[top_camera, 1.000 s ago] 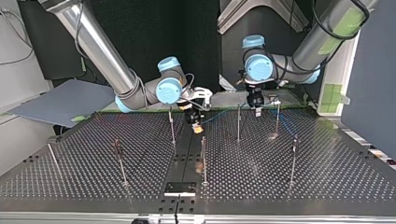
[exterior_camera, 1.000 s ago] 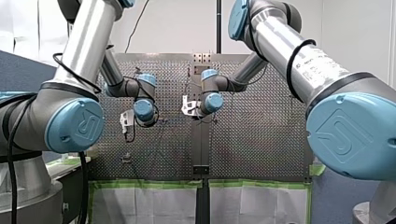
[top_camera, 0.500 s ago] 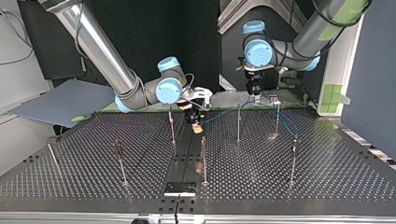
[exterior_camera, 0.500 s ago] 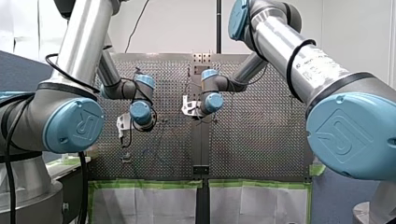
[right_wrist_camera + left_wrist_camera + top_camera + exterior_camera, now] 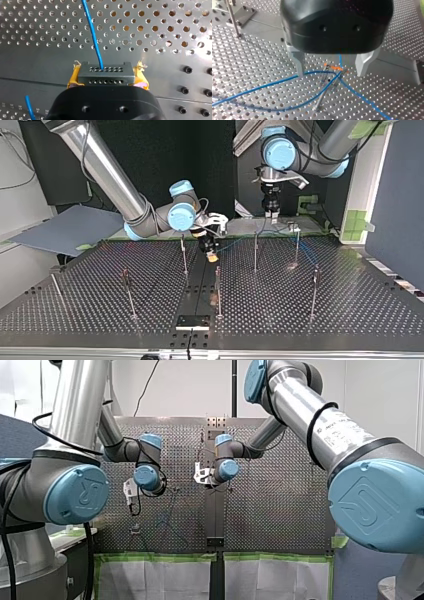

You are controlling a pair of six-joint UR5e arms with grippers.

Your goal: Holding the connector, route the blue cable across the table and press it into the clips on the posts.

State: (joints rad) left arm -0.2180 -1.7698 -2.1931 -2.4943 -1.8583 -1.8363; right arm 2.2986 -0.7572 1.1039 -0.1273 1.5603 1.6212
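In the right wrist view my right gripper [image 5: 107,76] is shut on a dark grey connector [image 5: 105,71], gripped between its yellow pads [image 5: 72,77]. The blue cable [image 5: 93,37] leaves the connector's face and runs off over the perforated table. In the top view this gripper [image 5: 211,254] hangs low near the table's middle rail. My left gripper [image 5: 332,71] is open, its metal fingers [image 5: 299,63] standing either side of a post's clip [image 5: 336,69] below, where the blue cable [image 5: 274,83] crosses. In the top view it [image 5: 270,214] hovers above the far posts.
Several thin posts stand on the table, among them one [image 5: 184,255] beside my right gripper, one [image 5: 255,251] under my left, and nearer ones [image 5: 218,292] [image 5: 314,292]. A small black plate [image 5: 193,322] sits at the near edge. A bolted plate lies beside another post.
My left gripper has lifted off the post's clip and drawn back toward the top view's far side, still open. My right gripper has kept its place with the connector.
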